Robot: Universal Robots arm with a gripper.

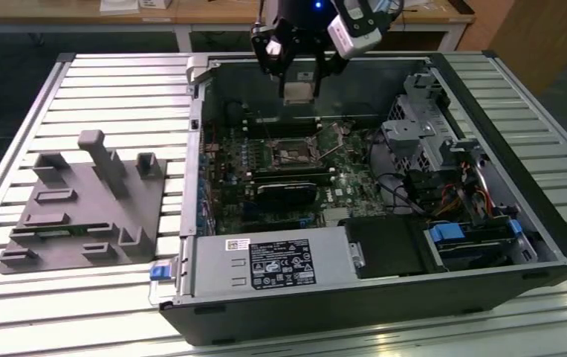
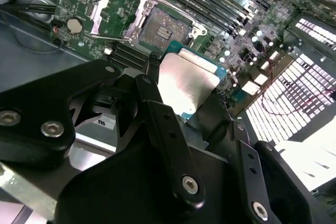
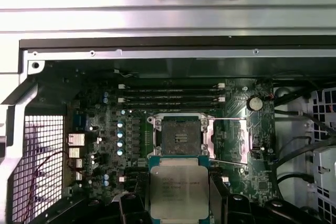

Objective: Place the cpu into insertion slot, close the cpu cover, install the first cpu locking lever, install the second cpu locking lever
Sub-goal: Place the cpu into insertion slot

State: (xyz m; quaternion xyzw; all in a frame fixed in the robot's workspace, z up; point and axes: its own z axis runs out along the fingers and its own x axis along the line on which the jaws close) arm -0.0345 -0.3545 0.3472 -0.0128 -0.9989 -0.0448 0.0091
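Up over the green board (image 3: pixel 105 124), my gripper (image 1: pixel 301 83) pinches the cpu (image 3: pixel 176 192), not yet lined up with the insertion slot (image 3: pixel 179 136), so I fear it could land crooked.

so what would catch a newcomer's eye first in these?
The gripper holds the cpu above the open computer case. Below it on the green motherboard, the insertion slot sits bare, with the cpu cover swung open beside it. A grey moulded fixture lies on the slatted table at the exterior view's left.
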